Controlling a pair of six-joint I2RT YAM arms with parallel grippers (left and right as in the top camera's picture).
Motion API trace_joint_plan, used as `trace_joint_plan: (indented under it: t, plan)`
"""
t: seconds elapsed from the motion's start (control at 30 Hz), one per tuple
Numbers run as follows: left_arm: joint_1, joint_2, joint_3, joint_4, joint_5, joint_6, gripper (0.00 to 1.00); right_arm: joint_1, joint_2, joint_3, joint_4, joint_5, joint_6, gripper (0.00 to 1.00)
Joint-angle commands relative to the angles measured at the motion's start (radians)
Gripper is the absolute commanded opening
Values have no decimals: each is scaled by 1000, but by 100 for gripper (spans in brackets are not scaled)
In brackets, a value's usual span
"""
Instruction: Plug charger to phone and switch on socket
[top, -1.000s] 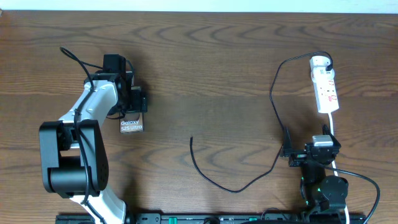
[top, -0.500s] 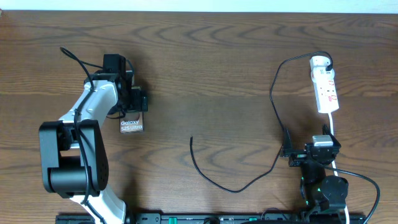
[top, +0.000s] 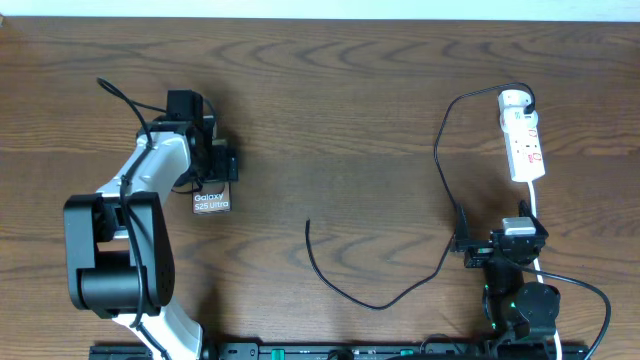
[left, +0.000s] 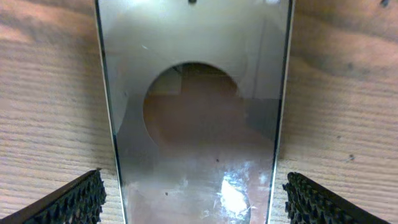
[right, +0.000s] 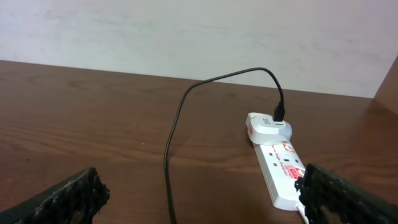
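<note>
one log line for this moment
left tool open over phone | right tool open, facing socket | charger tip free on table, not in phone

The left arm (top: 150, 175) stretches away from its base, the left gripper (top: 214, 163) tipped down close over the bench (top: 340, 120), fingers (left: 74, 198) spread wide. The right arm (top: 520, 295) sits folded by its base, seemingly level, the right gripper (right: 199, 193) equally wide.
</note>
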Motion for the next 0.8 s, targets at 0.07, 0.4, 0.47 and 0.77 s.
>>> trace_joint_plan:
  t: [0.07, 0.4, 0.47, 0.77]
  plan:
    - [4, 16, -23, 7, 1, 6, 90, -8, -5, -1, -5, -6, -10, 99]
    - [4, 20, -43, 22, 2, 2, 90, -8, -5, -1, -5, -6, -10, 99]
    - [4, 28, -45, 24, 2, 3, 90, -8, -5, -1, -5, -6, -10, 99]
    - [4, 53, -46, 24, 2, 3, 90, -8, -5, -1, -5, -6, -10, 99]
